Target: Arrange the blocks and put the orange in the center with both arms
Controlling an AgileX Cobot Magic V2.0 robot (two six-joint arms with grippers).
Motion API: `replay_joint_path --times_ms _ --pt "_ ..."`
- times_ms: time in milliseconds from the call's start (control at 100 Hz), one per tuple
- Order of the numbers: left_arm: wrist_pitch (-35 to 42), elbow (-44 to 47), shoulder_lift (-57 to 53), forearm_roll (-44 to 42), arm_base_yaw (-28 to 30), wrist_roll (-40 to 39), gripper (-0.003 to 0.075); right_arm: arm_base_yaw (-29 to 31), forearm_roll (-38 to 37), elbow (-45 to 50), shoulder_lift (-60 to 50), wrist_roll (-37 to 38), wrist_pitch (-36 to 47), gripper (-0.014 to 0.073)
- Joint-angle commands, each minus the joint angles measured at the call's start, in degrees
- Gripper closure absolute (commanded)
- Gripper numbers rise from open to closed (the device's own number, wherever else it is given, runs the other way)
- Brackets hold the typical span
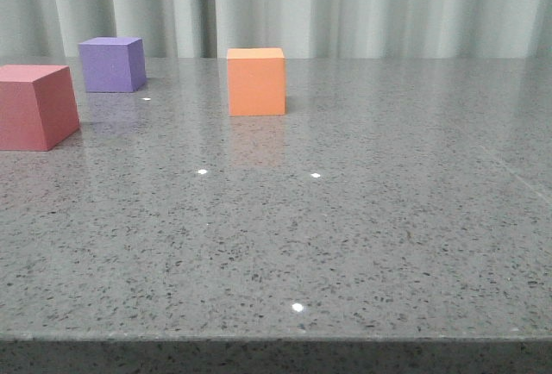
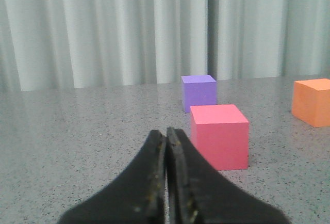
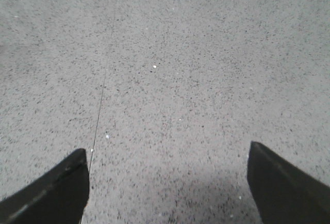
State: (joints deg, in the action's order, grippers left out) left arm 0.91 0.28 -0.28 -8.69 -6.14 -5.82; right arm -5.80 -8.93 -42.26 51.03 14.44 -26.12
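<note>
Blocks sit untouched: orange point(image 1: 256, 81) mid-far on the bench point(image 1: 345, 236), pink point(image 1: 34, 105) and purple point(image 1: 112, 64) far left. Your left claw point(image 2: 166, 136) is pinched closed, right claw point(image 3: 167, 182) wide; open left and reach for pink.

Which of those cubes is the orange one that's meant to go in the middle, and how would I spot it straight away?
Start at the pale curtain behind the grey speckled table. Three cubes sit along the table's far side; the orange cube stands alone near the middle. The purple cube and the pink-red cube are grouped at the left, so its colour and its being apart single it out.
</note>
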Motion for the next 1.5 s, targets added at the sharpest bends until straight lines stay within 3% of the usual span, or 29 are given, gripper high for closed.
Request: replay_joint_path --times_ms 0,310,530,640,800,930,1490 --pt "4.53 2.44 -1.81 0.17 0.25 0.01 0.0741 0.33 -0.94 3.07 -5.57 -0.61 7.45 -0.0022" --pt "4.53 2.44 -1.81 0.17 0.25 0.01 0.0741 0.33 -0.33 15.5 -19.53 -0.19 17.63 -0.0022" --pt "4.53 2.44 -1.81 0.17 0.25 0.01 0.0741 0.33 -0.89 16.06 -21.03 -0.19 16.74 0.0013" --pt "4.53 2.44 -1.81 0.17 0.25 0.01 0.0741 0.33 -1.38 16.06 -20.98 -0.19 16.62 0.0155" --pt "4.53 2.44 -1.81 0.17 0.25 0.01 0.0741 0.33 -1.38 16.06 -20.98 -0.19 16.68 0.0475" --pt "4.53 2.44 -1.81 0.17 0.25 0.01 0.0741 0.33 -1.38 16.06 -20.98 -0.19 16.68 0.0667" --pt "6.12 2.44 -1.81 0.17 0.25 0.01 0.0741 0.33 -1.38 16.06 -20.98 -0.19 16.68 0.0662"
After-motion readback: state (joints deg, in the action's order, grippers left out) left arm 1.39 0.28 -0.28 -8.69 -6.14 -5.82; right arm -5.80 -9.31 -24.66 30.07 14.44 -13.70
